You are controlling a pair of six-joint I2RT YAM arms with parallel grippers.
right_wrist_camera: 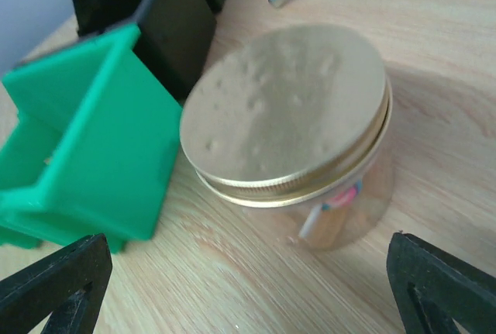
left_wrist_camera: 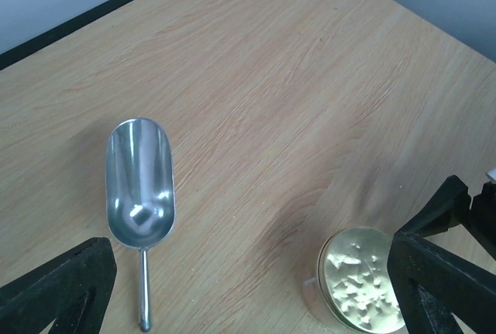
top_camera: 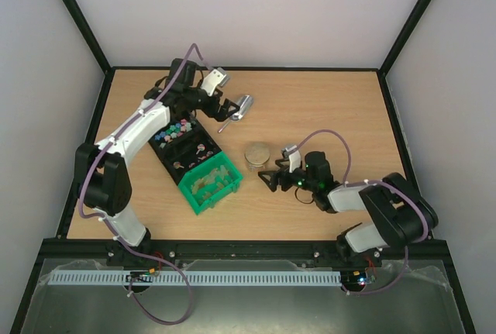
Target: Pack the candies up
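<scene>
Candies (top_camera: pixel 177 132) sit in black tray (top_camera: pixel 164 156) & green bin (top_camera: pixel 200 202), a row running far-left to near-right btwn the arms; single sweets too small to orient. L gripper (top_camera: pixel 229 109) wide, empty, by metal scoop (left_wrist_camera: pixel 139 187). R gripper (right_wrist_camera: pixel 248 280) wide, empty, facing gold-lidded jar (right_wrist_camera: pixel 287 109). Only the R wrist view shows sweets inside the jar.

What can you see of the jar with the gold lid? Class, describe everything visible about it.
The jar is small, round and clear-walled, seemingly plastic, closed by a gold metal screw lid with a dimpled top. It stands upright on the wooden table, close beside the green bin; contact is unclear. A wrapped candy shows through its wall. The open right gripper faces it, untouching.
</scene>
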